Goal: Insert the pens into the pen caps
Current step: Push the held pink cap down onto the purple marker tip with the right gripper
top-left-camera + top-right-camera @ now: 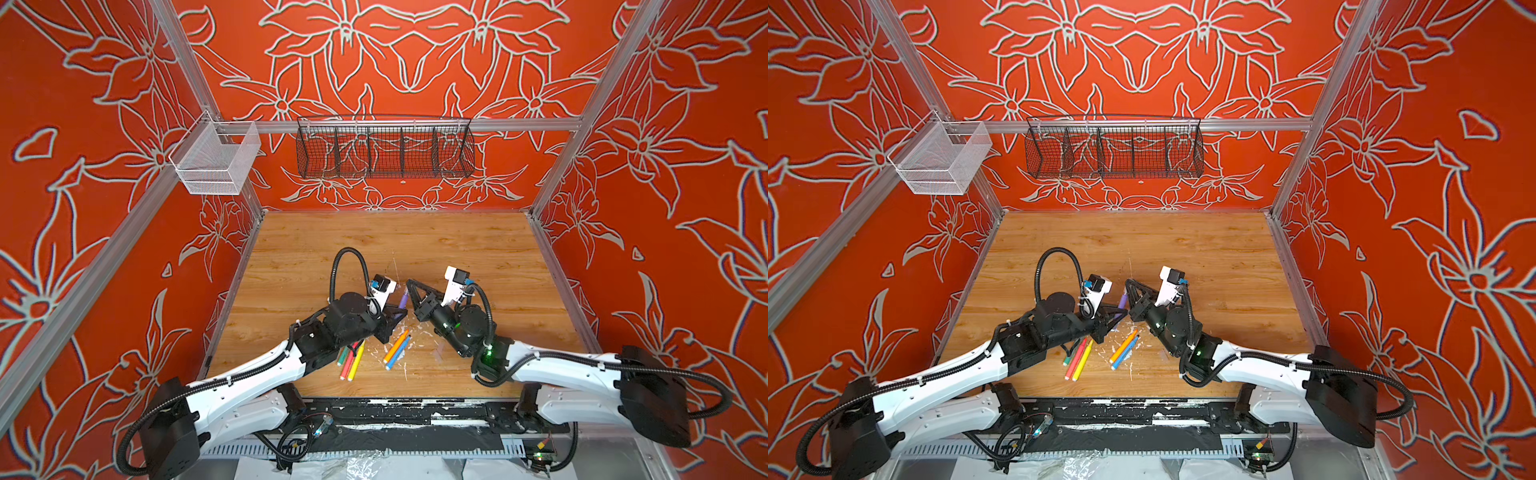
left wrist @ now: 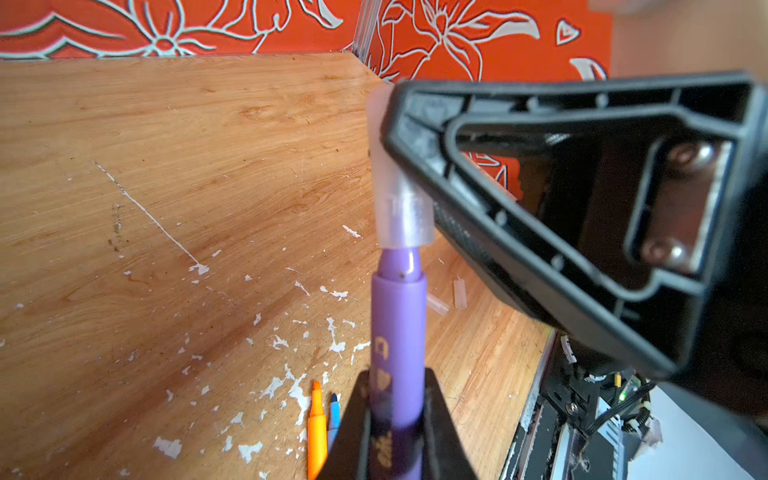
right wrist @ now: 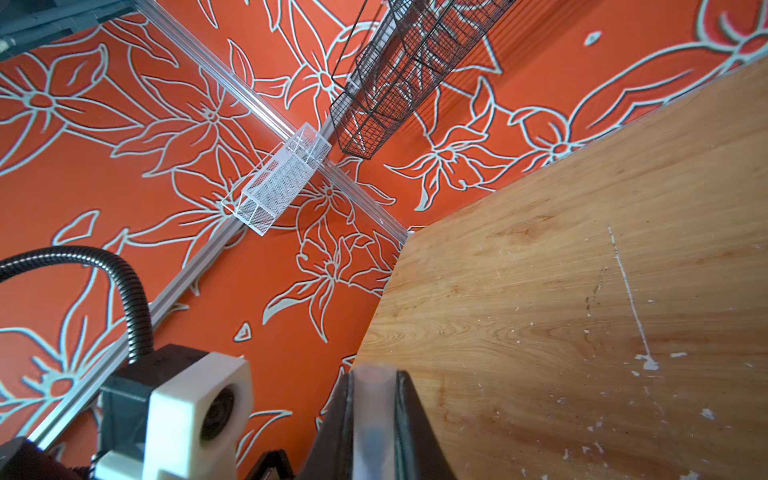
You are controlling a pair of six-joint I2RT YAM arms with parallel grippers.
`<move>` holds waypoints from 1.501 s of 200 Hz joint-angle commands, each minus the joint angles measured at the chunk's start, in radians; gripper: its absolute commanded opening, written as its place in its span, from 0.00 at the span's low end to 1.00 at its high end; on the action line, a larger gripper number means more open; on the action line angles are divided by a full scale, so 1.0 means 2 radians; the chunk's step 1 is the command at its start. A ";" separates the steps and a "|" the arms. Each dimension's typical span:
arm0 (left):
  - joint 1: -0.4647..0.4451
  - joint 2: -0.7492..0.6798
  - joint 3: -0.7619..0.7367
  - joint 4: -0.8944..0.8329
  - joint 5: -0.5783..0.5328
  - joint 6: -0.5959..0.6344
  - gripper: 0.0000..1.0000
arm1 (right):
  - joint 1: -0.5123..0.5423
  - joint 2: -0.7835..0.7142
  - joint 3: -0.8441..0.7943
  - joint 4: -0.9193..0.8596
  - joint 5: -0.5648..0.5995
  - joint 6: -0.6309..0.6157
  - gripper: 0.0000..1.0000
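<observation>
Wire basket (image 1: 384, 154) (black), mesh bin (image 1: 210, 166), wooden table (image 1: 457, 257)

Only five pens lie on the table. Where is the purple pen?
Above the table's middle in both top views: the left gripper holds the purple pen, tip in the right gripper's clear cap.

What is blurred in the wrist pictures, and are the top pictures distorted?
Left wrist view: the right hand, near the lens, is soft; the purple pen is sharper. Right wrist view: the clear cap is blurred. Both top views: the frame posts splay outward, wide-angle distortion.
</observation>
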 commanded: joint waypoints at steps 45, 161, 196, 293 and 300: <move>0.006 -0.022 -0.003 0.013 -0.006 -0.014 0.00 | 0.044 0.056 -0.007 0.070 -0.010 -0.003 0.16; 0.006 -0.034 -0.012 0.017 0.002 0.002 0.00 | 0.029 -0.060 0.011 -0.120 0.070 -0.019 0.66; 0.005 -0.030 -0.009 0.016 0.007 0.002 0.00 | 0.003 -0.054 0.050 -0.148 0.013 -0.039 0.70; 0.005 -0.029 -0.009 0.016 0.012 0.004 0.00 | -0.031 0.029 0.144 -0.191 -0.067 -0.052 0.48; 0.005 -0.029 -0.009 0.016 0.012 0.004 0.00 | -0.031 0.031 0.147 -0.193 -0.066 -0.053 0.46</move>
